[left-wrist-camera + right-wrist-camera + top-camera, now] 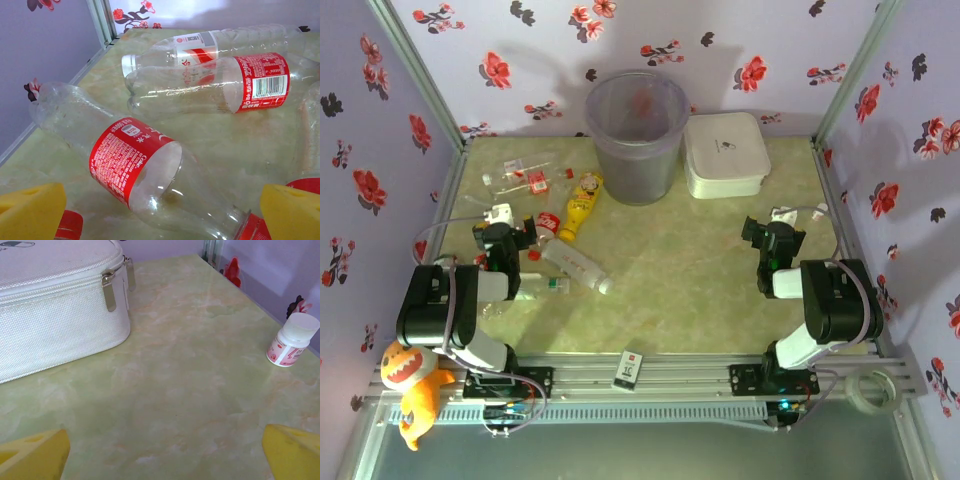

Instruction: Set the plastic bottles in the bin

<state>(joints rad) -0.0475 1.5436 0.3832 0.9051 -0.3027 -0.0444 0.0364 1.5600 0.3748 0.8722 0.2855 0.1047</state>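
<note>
Pale green marbled tabletop, lilac walls with red-and-black flowers, grey metal frame

Honestly not much is legible here. Left wrist view, lower middle: the front bottle has a red label with white Chinese characters, and the fine print is too small. Right of centre, the second bottle shows a barcode, digits blurry. Right wrist view, right edge: the small jar has an unreadable label.

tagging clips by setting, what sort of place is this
Probably a robot test cell: floral-papered walls box in a green marbled table, a left arm and right arm are bolted to a metal rail, and plastic bottles lie near a bin.
</note>
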